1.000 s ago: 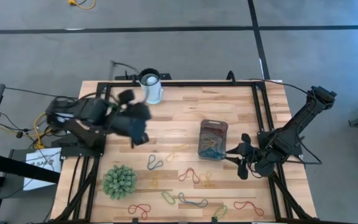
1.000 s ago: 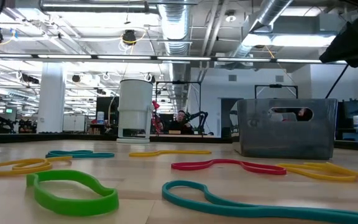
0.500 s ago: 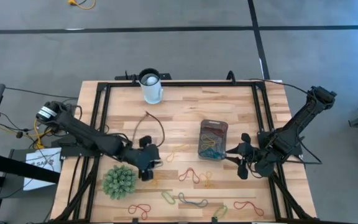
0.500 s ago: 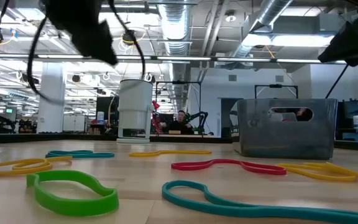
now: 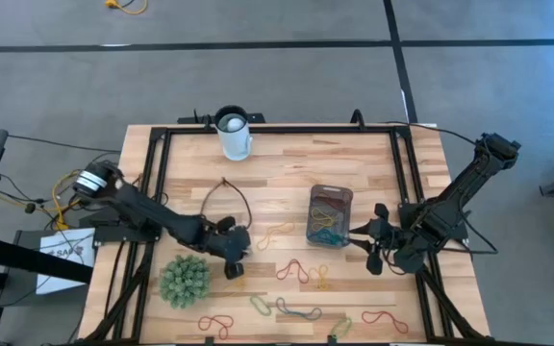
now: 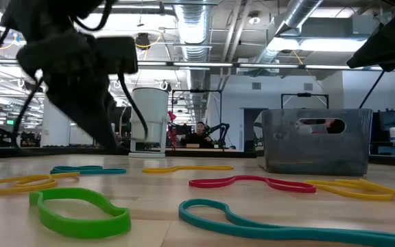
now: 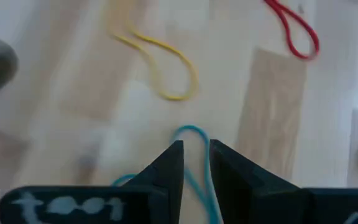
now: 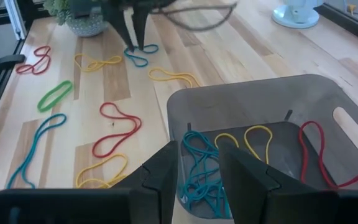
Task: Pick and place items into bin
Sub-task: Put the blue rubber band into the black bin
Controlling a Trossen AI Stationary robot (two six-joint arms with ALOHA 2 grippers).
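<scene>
The left gripper (image 5: 232, 252) is down at the table, well to the left of the bin (image 5: 330, 215) and just right of the green spiky ball (image 5: 185, 281). In the left wrist view its two fingers (image 7: 174, 167) stand slightly parted with a teal loop (image 7: 194, 155) running between them; the tips straddle the band, and whether they press it cannot be told. A yellow loop (image 7: 160, 68) and a red loop (image 7: 297, 31) lie on the wood beyond it.

The bin stands on the table right of centre, with the white cup (image 5: 234, 133) well behind it and to its left. Inside the bin lie teal loops (image 8: 197, 171), yellow loops (image 8: 253, 140) and a red loop (image 8: 319, 152).

The right gripper (image 5: 373, 239) waits just to the right of the bin, its fingers (image 8: 166, 168) spread apart and holding nothing.

More loops lie loose on the table in front of the bin: a red one (image 8: 114, 134), a green one (image 8: 55, 94), a long teal one (image 8: 36, 146) and yellow ones (image 8: 98, 62). In the low view a green loop (image 6: 81, 209) and a teal loop (image 6: 252, 219) lie closest to the camera, with the bin (image 6: 316, 140) farther back.
</scene>
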